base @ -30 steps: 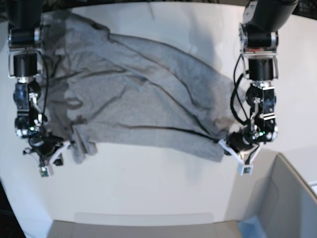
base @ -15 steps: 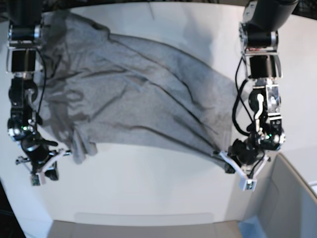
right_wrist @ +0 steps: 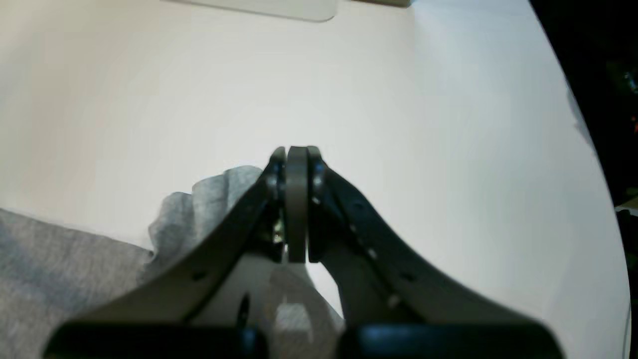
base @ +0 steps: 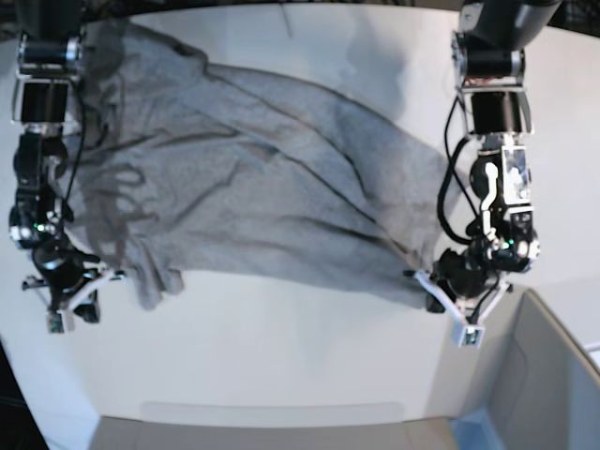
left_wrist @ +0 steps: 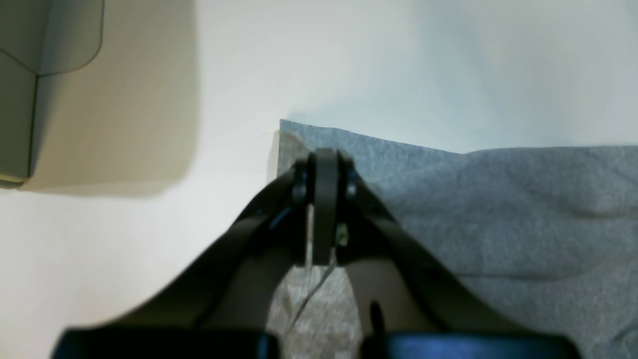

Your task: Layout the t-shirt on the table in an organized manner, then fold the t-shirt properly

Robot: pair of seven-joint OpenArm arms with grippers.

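Note:
The grey t-shirt (base: 253, 169) lies spread and creased across the white table (base: 281, 347), running from the far left toward the near right. My left gripper (base: 439, 295) is shut on the shirt's near right corner; in the left wrist view its jaws (left_wrist: 325, 164) are pressed together over the fabric (left_wrist: 498, 209). My right gripper (base: 94, 286) is shut at the shirt's near left edge. In the right wrist view a raised fold of the t-shirt (right_wrist: 209, 209) comes up against the closed right gripper (right_wrist: 296, 159).
A grey box-like bin (base: 553, 375) stands at the near right, just beside my left gripper, and shows in the left wrist view (left_wrist: 99, 89). The table's curved dark edge (right_wrist: 588, 124) lies to the left of my right gripper.
Both arms rose. My right gripper has ended up higher. The shirt's near right corner has been drawn a little toward the front.

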